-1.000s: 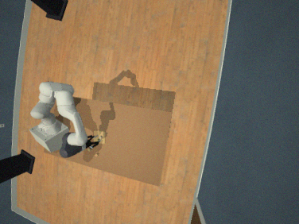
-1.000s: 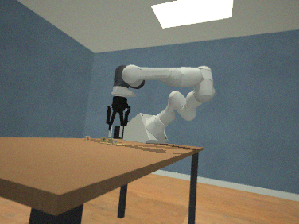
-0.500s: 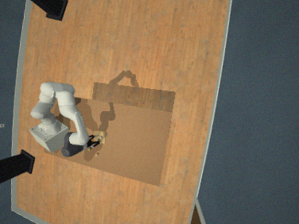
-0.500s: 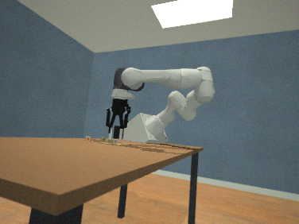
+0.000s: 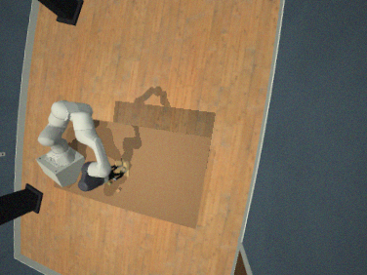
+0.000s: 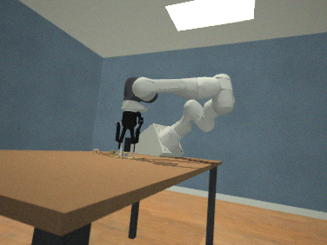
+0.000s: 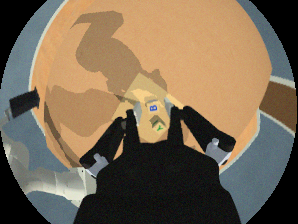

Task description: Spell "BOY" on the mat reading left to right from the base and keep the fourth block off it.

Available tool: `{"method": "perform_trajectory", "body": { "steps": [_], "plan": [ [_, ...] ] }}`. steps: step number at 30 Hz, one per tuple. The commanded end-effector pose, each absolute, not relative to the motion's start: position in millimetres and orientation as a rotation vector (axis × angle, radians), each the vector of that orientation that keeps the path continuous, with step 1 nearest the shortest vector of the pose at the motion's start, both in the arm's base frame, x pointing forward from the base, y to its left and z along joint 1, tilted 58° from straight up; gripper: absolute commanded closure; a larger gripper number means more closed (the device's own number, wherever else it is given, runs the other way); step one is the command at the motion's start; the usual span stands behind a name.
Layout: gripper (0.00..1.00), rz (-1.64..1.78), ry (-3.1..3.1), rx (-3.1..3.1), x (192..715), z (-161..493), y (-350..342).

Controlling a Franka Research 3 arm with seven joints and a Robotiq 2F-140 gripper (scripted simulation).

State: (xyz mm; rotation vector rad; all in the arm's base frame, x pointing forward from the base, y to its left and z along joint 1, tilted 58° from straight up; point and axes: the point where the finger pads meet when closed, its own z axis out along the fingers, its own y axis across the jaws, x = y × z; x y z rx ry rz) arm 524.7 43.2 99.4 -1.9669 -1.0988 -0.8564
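B block — on mat.

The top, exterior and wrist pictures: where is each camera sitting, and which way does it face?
Top: high above, looking down at the table; most of the white arm shows, gripper partly hidden.
Exterior: low beside the table, looking across it; arm and gripper show side-on.
Wrist: on the arm's end, looking past the gripper towards the blue B block and green Y block; dark fingers frame them.
Top and exterior share the arm and table.

Blue walls rise — a bright ceiling panel glows overhead.
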Motion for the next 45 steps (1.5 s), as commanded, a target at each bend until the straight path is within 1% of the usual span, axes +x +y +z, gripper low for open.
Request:
{"method": "perform_trajectory", "body": {
  "steps": [1,34,35,45],
  "plan": [
    [0.63,-0.86,-1.1,-1.97,525.2,97.1,43.4],
    [0.63,-0.86,-1.1,-1.97,525.2,97.1,43.4],
    [0.75,-0.86,-1.1,-1.97,525.2,97.1,43.4],
    [0.75,-0.86,-1.1,-1.97,525.2,97.1,43.4]
  ]
}}
